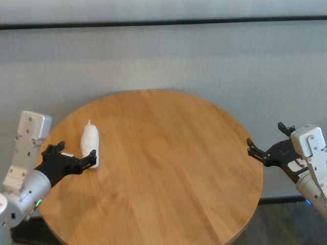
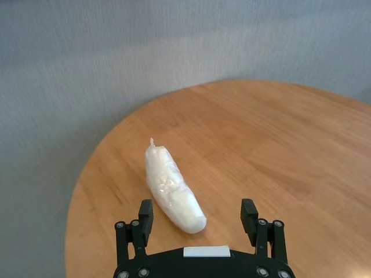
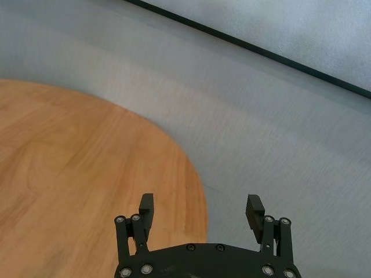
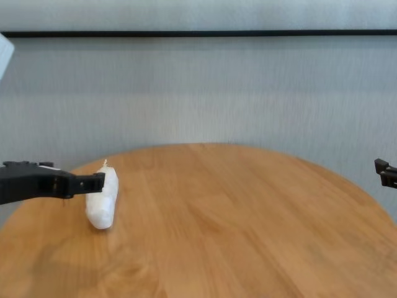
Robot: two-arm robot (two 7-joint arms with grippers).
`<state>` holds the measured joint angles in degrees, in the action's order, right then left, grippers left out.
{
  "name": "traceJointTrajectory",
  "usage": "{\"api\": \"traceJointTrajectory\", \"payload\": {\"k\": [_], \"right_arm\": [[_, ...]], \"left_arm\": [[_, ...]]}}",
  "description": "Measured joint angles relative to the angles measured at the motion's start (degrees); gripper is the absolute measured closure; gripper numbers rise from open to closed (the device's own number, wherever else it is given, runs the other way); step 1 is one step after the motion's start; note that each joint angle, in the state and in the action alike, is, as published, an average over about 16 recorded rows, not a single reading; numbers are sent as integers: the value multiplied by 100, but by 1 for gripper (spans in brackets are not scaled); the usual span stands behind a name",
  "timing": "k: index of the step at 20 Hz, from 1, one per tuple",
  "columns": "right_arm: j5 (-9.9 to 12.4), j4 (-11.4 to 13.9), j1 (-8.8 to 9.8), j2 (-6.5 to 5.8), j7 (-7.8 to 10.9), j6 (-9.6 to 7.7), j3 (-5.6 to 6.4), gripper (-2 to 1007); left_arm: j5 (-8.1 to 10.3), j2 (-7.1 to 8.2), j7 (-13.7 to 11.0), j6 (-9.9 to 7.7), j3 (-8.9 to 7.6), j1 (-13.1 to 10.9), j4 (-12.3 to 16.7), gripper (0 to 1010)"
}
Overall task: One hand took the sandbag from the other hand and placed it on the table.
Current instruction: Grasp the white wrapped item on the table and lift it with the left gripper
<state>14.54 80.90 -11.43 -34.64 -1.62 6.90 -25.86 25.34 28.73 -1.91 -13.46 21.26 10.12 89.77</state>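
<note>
On the table's (image 1: pixel 168 168) left side the sandbag (image 1: pixel 90 143) lies released, the left claw (image 2: pixel 197 215) spread wide beside it, the right claw (image 3: pixel 202 208) open off the rim.

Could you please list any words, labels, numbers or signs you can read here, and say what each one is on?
None can be read.
White sticker on the left gripper: blank as far as it shows.
Sandbag, table, right gripper: no print visible.
</note>
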Motion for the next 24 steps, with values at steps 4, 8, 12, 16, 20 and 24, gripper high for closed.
{"api": "traceJointTrajectory", "payload": {"k": [4, 8, 12, 16, 20, 24], "right_arm": [[0, 0, 0, 0, 0, 0, 0, 3], [0, 0, 0, 0, 0, 0, 0, 3], [0, 0, 0, 0, 0, 0, 0, 3], [0, 0, 0, 0, 0, 0, 0, 3], [0, 0, 0, 0, 0, 0, 0, 3], [0, 0, 0, 0, 0, 0, 0, 3]], "left_arm": [[18, -238, 203, -368, -48, 124, -37, 10], [-49, -481, 401, -644, -42, 300, -177, 10], [-165, -698, 557, -815, -6, 493, -398, 10], [-292, -887, 651, -904, 41, 680, -669, 10], [-413, -1033, 690, -926, 90, 841, -941, 10], [-522, -1165, 683, -895, 132, 990, -1235, 10]]}}
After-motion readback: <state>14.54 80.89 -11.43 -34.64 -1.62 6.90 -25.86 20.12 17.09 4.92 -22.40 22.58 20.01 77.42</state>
